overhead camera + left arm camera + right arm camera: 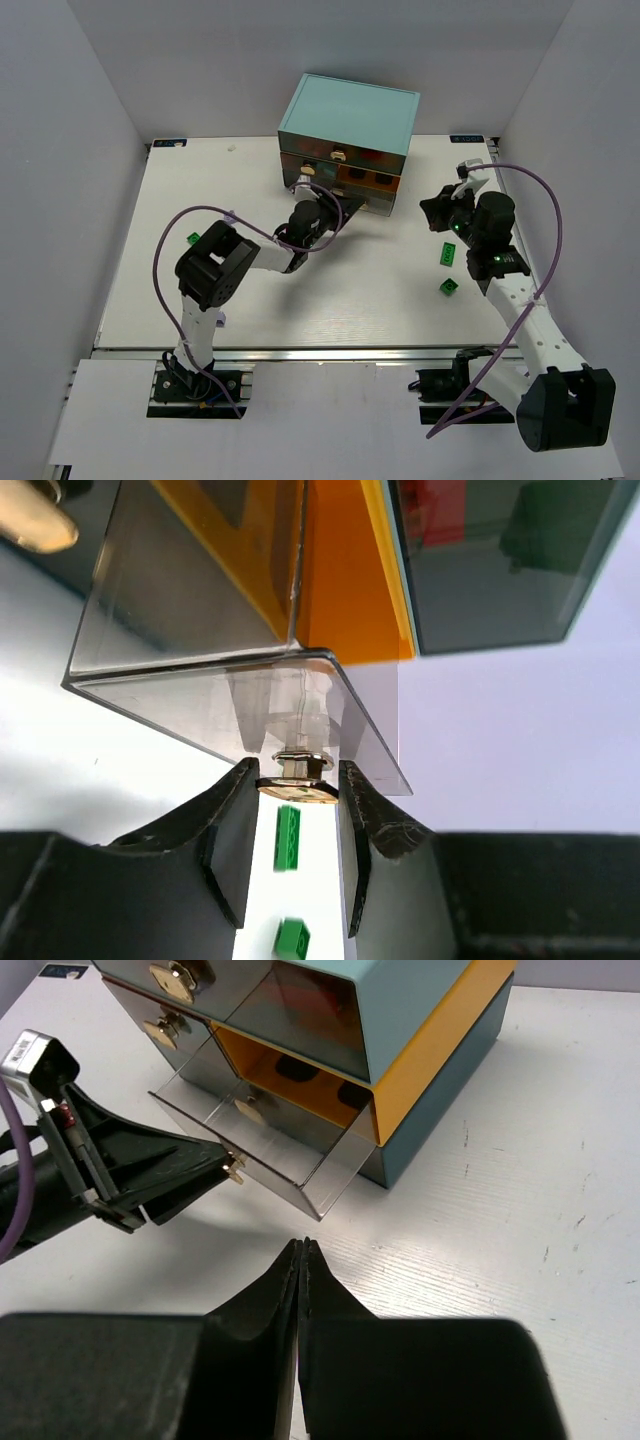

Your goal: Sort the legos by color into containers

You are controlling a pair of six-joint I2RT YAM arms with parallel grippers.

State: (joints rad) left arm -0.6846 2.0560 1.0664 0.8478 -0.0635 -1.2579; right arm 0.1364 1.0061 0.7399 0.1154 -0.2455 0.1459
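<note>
Two left fingers (225, 850) on drawer handle (297, 791)

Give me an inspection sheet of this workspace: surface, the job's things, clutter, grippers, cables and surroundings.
Surface: white table, lightly scuffed.
Job's things: teal cabinet at the far side, with one clear drawer pulled out; a green lego lies near the left arm, and two more near the right arm.
Clutter: small purple pieces near the left arm.
Grippers: left gripper closed on the drawer handle; right gripper shut, holding nothing.
Cables: a purple cable loops along each arm.
Surroundings: plain white walls on three sides.
</note>
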